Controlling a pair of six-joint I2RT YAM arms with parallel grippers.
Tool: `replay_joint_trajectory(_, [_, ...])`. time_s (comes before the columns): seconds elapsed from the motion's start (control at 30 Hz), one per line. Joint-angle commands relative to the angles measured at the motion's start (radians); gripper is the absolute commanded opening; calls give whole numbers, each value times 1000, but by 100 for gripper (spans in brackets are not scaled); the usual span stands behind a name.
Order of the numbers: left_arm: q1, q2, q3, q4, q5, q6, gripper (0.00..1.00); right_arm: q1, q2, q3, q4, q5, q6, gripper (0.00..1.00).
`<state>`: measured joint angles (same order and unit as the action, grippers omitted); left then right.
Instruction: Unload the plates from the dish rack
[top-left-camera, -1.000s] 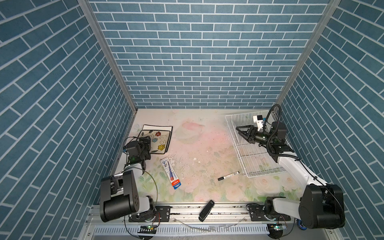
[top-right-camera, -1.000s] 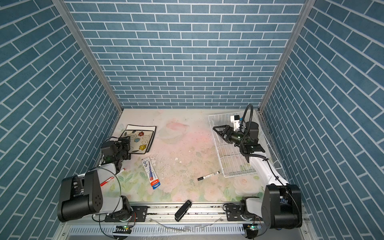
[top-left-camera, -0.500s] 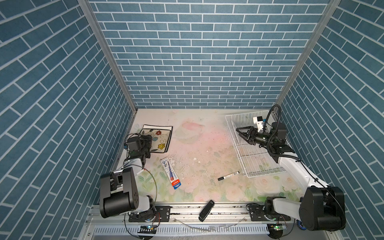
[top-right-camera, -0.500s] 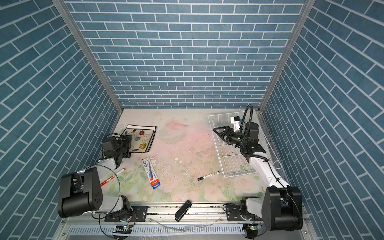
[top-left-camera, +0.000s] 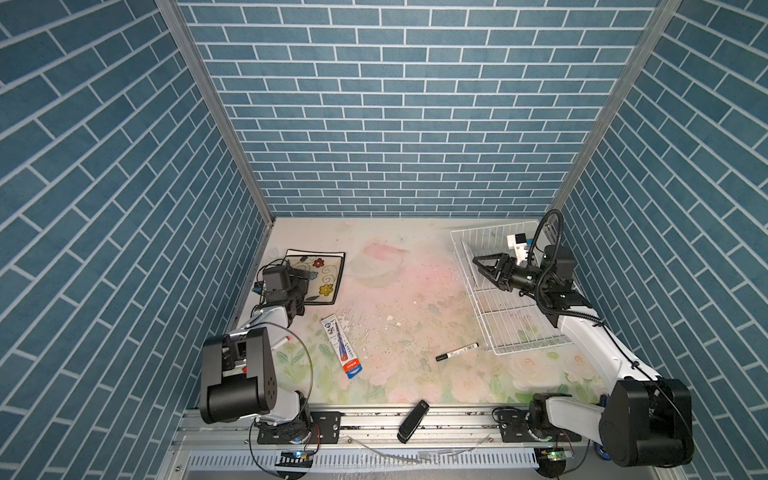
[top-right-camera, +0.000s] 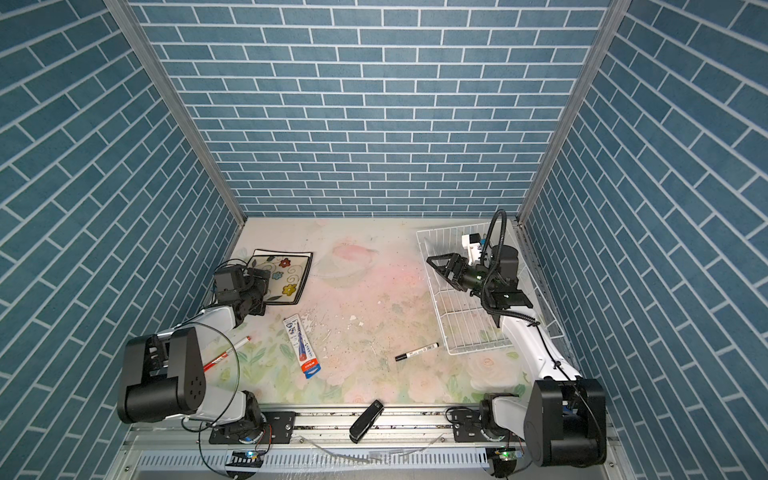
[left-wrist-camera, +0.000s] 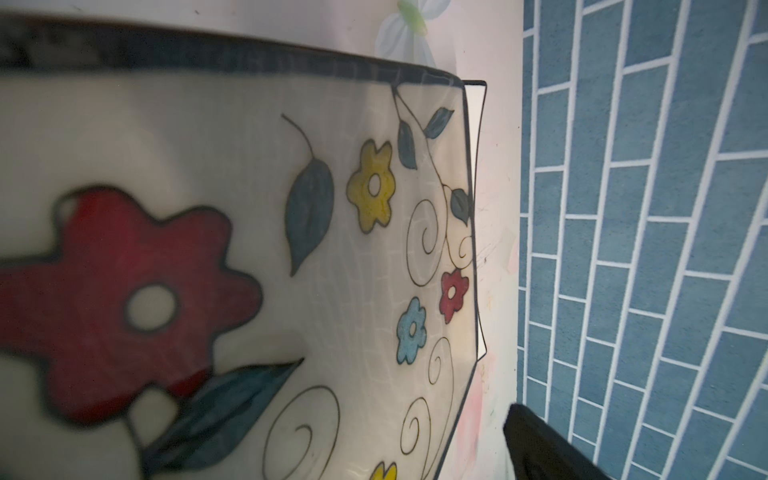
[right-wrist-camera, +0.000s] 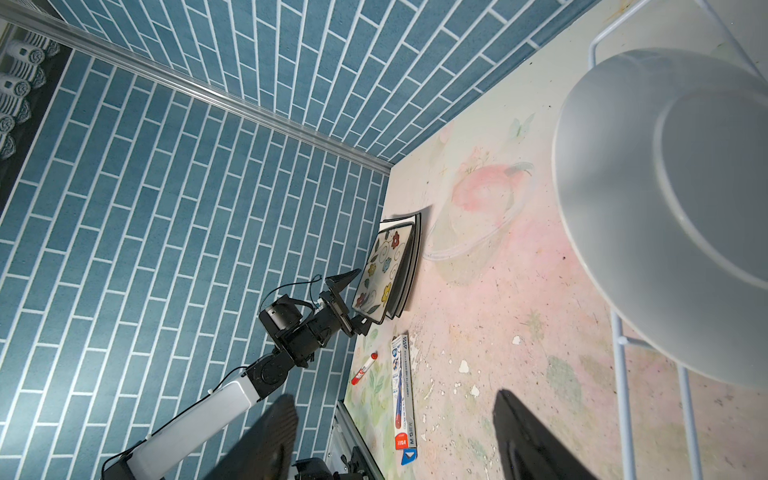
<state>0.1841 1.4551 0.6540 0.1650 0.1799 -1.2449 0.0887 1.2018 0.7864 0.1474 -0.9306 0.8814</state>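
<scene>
The cream flowered plate (top-left-camera: 322, 276) lies at the back left on a white square plate whose black-rimmed corner (left-wrist-camera: 477, 93) pokes out beneath it. My left gripper (top-left-camera: 305, 286) is open at the flowered plate's near edge, and in the left wrist view only one finger (left-wrist-camera: 540, 449) shows. The dish rack (top-left-camera: 515, 328) stands at the right. A round white plate (right-wrist-camera: 665, 208) stands upright in the dish rack. My right gripper (top-left-camera: 476, 266) hangs open over the rack's left side, close to that plate, with nothing between its fingers (right-wrist-camera: 523, 432).
A pen box (top-left-camera: 341, 348) and a black marker (top-left-camera: 456, 351) lie mid-table. A red pen (top-right-camera: 226, 353) lies by the left arm. A pink print marks the table top behind centre. On the front rail rests a black stapler-like object (top-left-camera: 412, 420). Brick walls close three sides.
My left gripper has moved a little away from the front edge, up to the flowered plate's near edge, still open. The right arm has held still.
</scene>
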Motion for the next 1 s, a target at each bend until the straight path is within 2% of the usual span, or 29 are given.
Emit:
replay_joint_trajectory(0.0, [-11,2,41,-46,-36,19,100,-4,-27,41,-3,12,-50,76])
replay_joint_trajectory(0.97, [-37,41,172,-262,-97,42,100,-4,-34,57,-46,18,-71,76])
